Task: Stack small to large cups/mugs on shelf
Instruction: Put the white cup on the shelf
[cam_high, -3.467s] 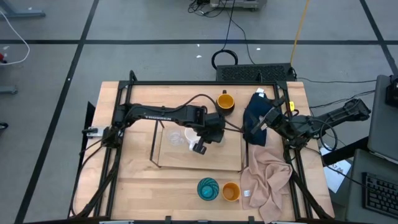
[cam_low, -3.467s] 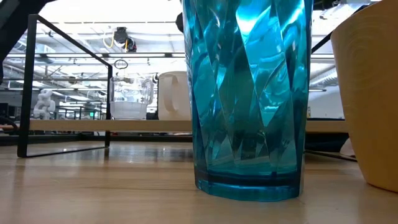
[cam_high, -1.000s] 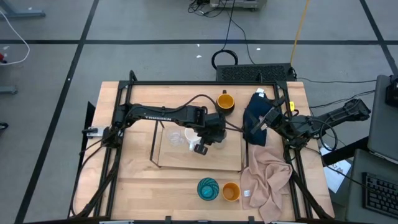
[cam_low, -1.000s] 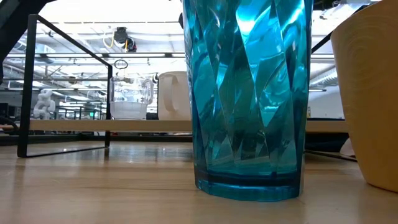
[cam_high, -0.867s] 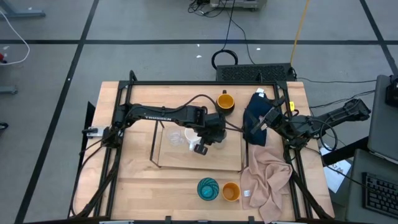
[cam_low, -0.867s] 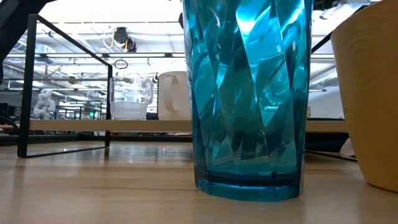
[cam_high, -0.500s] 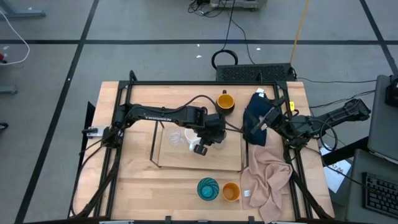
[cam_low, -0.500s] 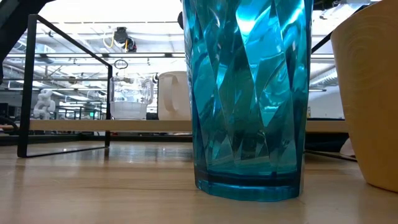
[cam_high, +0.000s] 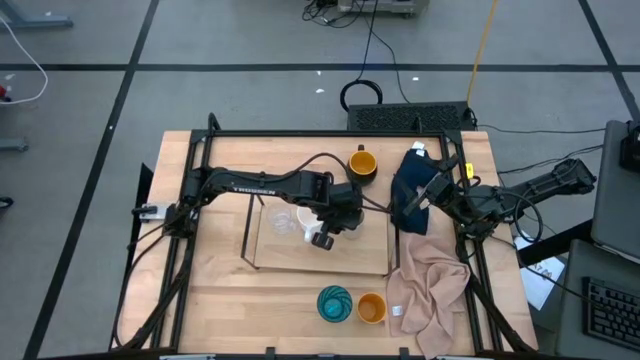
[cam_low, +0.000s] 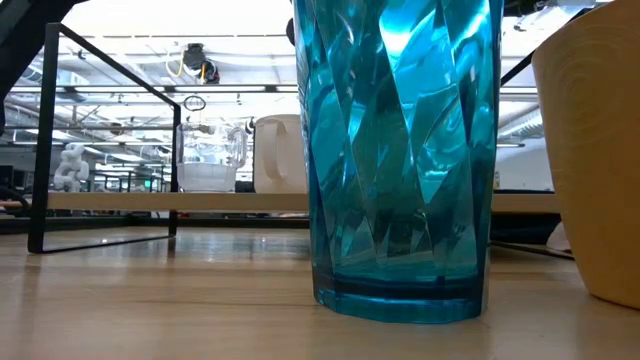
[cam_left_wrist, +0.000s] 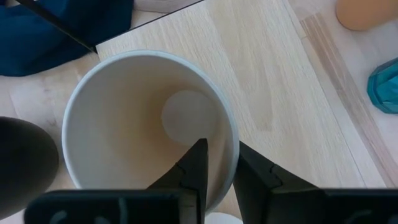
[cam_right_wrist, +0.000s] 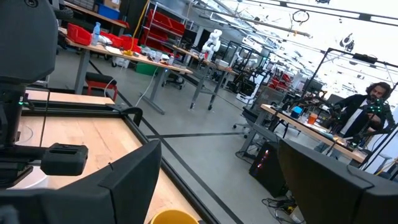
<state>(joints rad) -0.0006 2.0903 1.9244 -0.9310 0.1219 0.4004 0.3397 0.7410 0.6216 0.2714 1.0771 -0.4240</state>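
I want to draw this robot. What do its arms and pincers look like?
Both arms are black and made of jointed tube-like segments. The left arm has small white lettering along its side and a thin black cable looping above it. The right arm is black too, with cables near its base. Each pincer has two flat, dark, blocky fingers.

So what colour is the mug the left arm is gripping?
White mug, clearest in the left wrist view.

Your left end effector reaches to mid-desk, fingers pinched close on a thin wall. Your right end effector waits at the right side, fingers spread wide.
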